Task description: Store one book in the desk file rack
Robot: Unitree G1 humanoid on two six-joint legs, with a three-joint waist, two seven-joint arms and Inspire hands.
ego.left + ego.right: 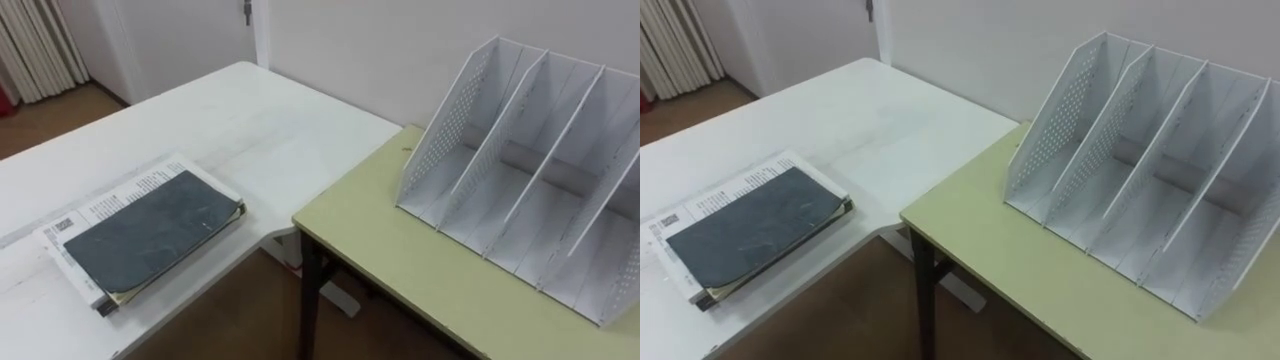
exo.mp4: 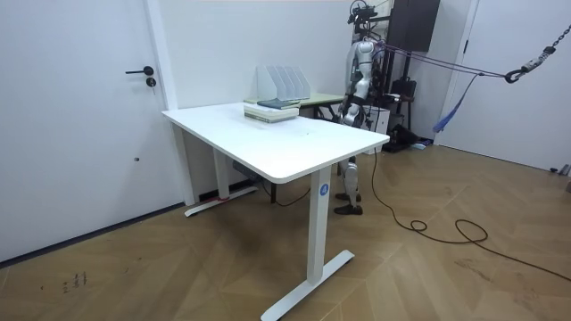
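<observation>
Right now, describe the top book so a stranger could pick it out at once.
Start at the white table left of the green desk. Near its front edge, the dark slate-grey book lies flat on top of a white printed book; its plain dark cover sets it apart.

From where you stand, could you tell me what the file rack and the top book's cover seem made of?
File rack: probably white plastic or painted metal, matte, with perforated side walls. Top book cover: dark grey, matte, mottled, likely card or leatherette.

We read no text. Print on the white book [image 1: 118,197] at 8 o'clock, under the dark book [image 1: 150,232], is too small.
</observation>
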